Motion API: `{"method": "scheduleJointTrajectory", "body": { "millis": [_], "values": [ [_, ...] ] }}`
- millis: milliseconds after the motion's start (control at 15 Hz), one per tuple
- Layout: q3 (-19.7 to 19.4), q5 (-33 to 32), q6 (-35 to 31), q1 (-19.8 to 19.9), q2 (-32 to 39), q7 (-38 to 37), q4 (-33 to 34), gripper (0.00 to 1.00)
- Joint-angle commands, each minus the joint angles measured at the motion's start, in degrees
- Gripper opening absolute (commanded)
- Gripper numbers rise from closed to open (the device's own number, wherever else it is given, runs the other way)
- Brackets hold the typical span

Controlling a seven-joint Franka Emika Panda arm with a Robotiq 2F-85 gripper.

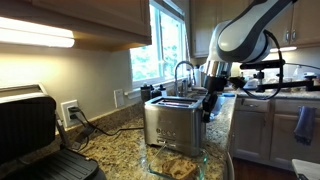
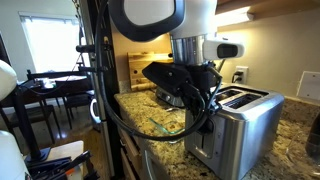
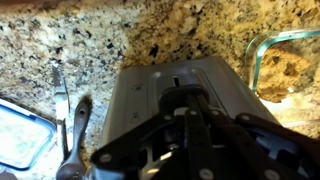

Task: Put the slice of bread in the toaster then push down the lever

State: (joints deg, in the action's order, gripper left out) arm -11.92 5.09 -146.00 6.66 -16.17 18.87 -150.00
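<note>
Kitchen, speckled granite counter (image 1: pixel 115 135) under a window.

- Robot arm (image 1: pixel 245 35) reaches down to the toaster's narrow end.
- Black-and-silver grill press (image 1: pixel 30 130), lid raised, stands well off the toaster's opposite end.
- Toaster (image 1: pixel 173 122) is upright on the counter, brushed steel, slots facing up.
- Glass dish (image 1: pixel 176 166) sits just in front of the toaster's long face. It holds something tan, probably the slice of bread.
- Gripper (image 3: pixel 186 112) has its fingers pressed together, pinching nothing we can see. It sits against the toaster's end face, where we take the lever to be. The lever itself is hidden beneath it.
- Slice of bread: we see none standing out of the slots and none in the fingers.

Our reading: loading is probably not done, with the slice still in the glass dish. The lever push looks to be the step in hand. We cannot confirm the lever is down.
</note>
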Motion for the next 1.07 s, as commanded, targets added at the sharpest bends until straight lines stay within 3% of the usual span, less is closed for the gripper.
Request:
{"method": "scheduleJointTrajectory", "body": {
  "millis": [0,533,1000],
  "values": [
    [0.1,0.2,-1.8,-0.5,2.1,-1.4,0.6,0.03],
    [0.0,0.7,-2.0,-0.6,2.9,-1.0,0.9,0.03],
    [0.6,1.3,-4.1,-0.8,8.3,-1.9,2.6,0.03]
  ]
}}
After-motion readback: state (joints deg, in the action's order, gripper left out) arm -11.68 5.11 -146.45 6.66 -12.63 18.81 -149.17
